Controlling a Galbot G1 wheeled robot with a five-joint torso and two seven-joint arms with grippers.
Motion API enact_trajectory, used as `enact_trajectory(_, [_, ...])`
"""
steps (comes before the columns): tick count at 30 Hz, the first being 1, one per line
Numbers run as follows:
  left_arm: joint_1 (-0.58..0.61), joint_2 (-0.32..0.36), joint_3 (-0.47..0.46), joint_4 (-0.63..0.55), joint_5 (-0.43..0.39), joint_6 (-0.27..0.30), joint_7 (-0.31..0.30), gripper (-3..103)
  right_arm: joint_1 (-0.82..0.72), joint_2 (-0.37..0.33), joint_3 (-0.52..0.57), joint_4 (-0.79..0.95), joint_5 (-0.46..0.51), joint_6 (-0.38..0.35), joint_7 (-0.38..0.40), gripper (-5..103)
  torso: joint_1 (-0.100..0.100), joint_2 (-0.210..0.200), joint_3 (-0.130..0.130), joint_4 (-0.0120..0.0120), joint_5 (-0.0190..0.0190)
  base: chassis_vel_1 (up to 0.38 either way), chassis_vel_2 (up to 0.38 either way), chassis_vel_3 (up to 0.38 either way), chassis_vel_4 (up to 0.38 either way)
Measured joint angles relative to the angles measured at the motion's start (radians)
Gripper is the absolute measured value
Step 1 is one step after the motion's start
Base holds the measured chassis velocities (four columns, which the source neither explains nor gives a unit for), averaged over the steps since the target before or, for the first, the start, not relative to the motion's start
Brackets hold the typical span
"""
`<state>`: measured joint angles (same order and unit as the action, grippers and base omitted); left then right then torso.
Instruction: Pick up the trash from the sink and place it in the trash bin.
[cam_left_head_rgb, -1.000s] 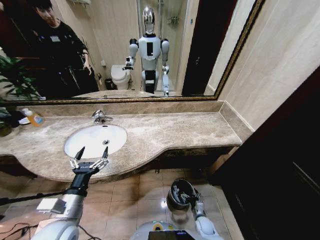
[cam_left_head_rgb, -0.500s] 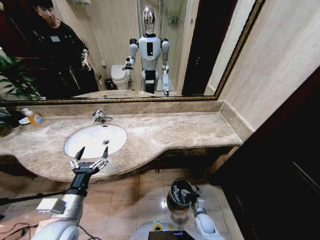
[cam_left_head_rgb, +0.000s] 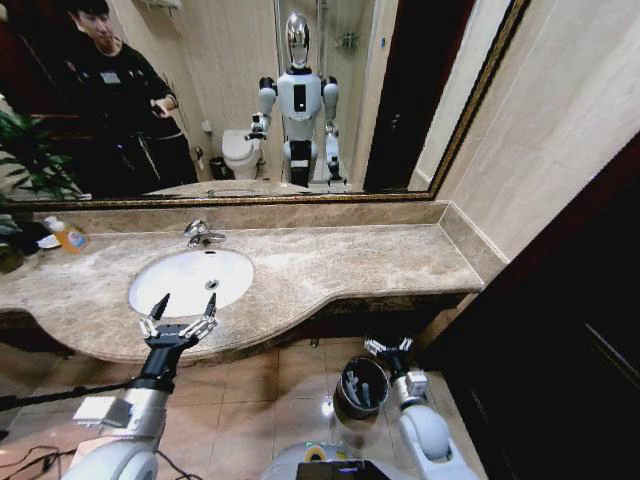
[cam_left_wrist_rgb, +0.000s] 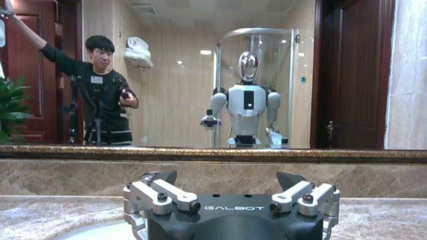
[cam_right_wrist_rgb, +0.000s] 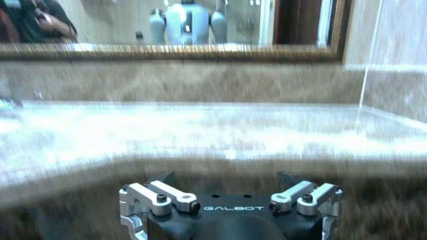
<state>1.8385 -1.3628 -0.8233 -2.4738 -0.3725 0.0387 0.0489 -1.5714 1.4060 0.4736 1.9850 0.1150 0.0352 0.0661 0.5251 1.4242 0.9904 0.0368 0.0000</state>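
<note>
The white oval sink (cam_left_head_rgb: 180, 285) sits in the beige marble counter, its basin plain white around the drain. My left gripper (cam_left_head_rgb: 184, 302) hovers open over the sink's front rim, and in the left wrist view the left gripper (cam_left_wrist_rgb: 227, 181) faces the mirror. On the floor stands the dark metal trash bin (cam_left_head_rgb: 345, 402). Pale bits of trash (cam_left_head_rgb: 362, 390) lie on its black inside, too small to tell apart. My right gripper (cam_left_head_rgb: 389, 346) is open and holds nothing, just above the bin's far rim and below the counter edge. In the right wrist view the right gripper (cam_right_wrist_rgb: 227, 178) faces the counter front.
A chrome faucet (cam_left_head_rgb: 200, 233) stands behind the sink. A bottle of orange liquid (cam_left_head_rgb: 68, 236) and a green plant (cam_left_head_rgb: 25, 170) are at the counter's far left. A dark wooden panel (cam_left_head_rgb: 560, 330) closes off the right side. Tiled floor (cam_left_head_rgb: 250, 395) lies below.
My right gripper has lifted out of the trash bin and moved up towards the counter edge. The left arm has stayed still.
</note>
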Motion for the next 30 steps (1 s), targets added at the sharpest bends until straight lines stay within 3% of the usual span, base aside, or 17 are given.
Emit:
enact_trajectory(7, [0.000, 0.000, 0.000, 0.000, 0.000, 0.000, 0.000, 100, -0.007, -0.020, 0.005, 0.151, 0.050, -0.068, 0.001, 100, 0.000, 0.000, 0.000, 0.0000, 0.0000, 0.000, 0.000, 0.000, 0.000])
enact_trajectory(14, [0.000, 0.000, 0.000, 0.000, 0.000, 0.000, 0.000, 100, 0.068, -0.028, 0.060, 0.308, 0.087, -0.237, -0.033, 100, 0.000, 0.000, 0.000, 0.0001, 0.0000, 0.000, 0.000, 0.000, 0.000])
enact_trajectory(16, [0.000, 0.000, 0.000, 0.000, 0.000, 0.000, 0.000, 100, 0.076, -0.030, 0.071, 0.309, 0.096, -0.242, -0.048, 100, 0.000, 0.000, 0.000, 0.0000, 0.0000, 0.000, 0.000, 0.000, 0.000])
enact_trajectory(19, [0.000, 0.000, 0.000, 0.000, 0.000, 0.000, 0.000, 100, 0.099, -0.041, 0.146, 0.284, 0.137, -0.217, -0.171, 100, 0.000, 0.000, 0.000, 0.0000, 0.0001, 0.000, 0.000, 0.000, 0.000])
enact_trajectory(21, [0.000, 0.000, 0.000, 0.000, 0.000, 0.000, 0.000, 100, 0.101, -0.046, 0.167, 0.275, 0.154, -0.210, -0.194, 100, 0.000, 0.000, 0.000, 0.0001, 0.0002, 0.000, 0.000, 0.000, 0.000])
enact_trajectory(24, [0.000, 0.000, 0.000, 0.000, 0.000, 0.000, 0.000, 100, 0.085, -0.060, 0.179, 0.289, 0.205, -0.231, -0.167, 100, 0.000, 0.000, 0.000, 0.0000, 0.0002, 0.000, 0.000, 0.000, 0.000])
enact_trajectory(30, [0.000, 0.000, 0.000, 0.000, 0.000, 0.000, 0.000, 100, 0.069, -0.067, 0.166, 0.307, 0.214, -0.261, -0.101, 100, 0.000, 0.000, 0.000, 0.0000, 0.0001, 0.000, 0.000, 0.000, 0.000])
